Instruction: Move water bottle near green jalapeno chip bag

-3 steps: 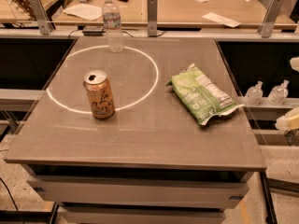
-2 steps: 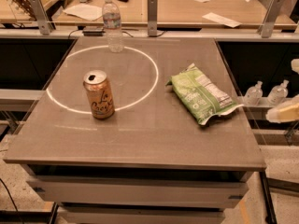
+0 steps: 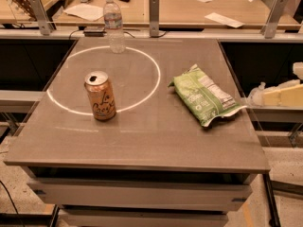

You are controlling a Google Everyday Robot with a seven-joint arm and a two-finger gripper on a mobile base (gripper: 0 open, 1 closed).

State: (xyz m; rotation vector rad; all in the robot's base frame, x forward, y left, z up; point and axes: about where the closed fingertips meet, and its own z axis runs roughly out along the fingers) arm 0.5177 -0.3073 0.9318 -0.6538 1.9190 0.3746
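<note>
The water bottle (image 3: 114,25), clear with a white cap and a pale label band, stands upright at the far edge of the grey table (image 3: 142,141), on the far rim of a white circle. The green jalapeno chip bag (image 3: 203,94) lies flat on the table's right side, well apart from the bottle. My gripper (image 3: 278,96) shows as a pale yellow shape at the right edge of the view, beyond the table's right edge and just right of the bag. It holds nothing that I can see.
An orange-tan soda can (image 3: 100,96) stands upright on the near rim of the white circle (image 3: 154,86) at left of centre. A wooden desk with papers (image 3: 199,8) runs behind the table, with metal posts (image 3: 153,16) along its front. A small clear object (image 3: 258,92) sits by the gripper.
My gripper has moved up and to the left at the right edge of the view, closer to the chip bag. The bottle, the can and the bag have not moved.
</note>
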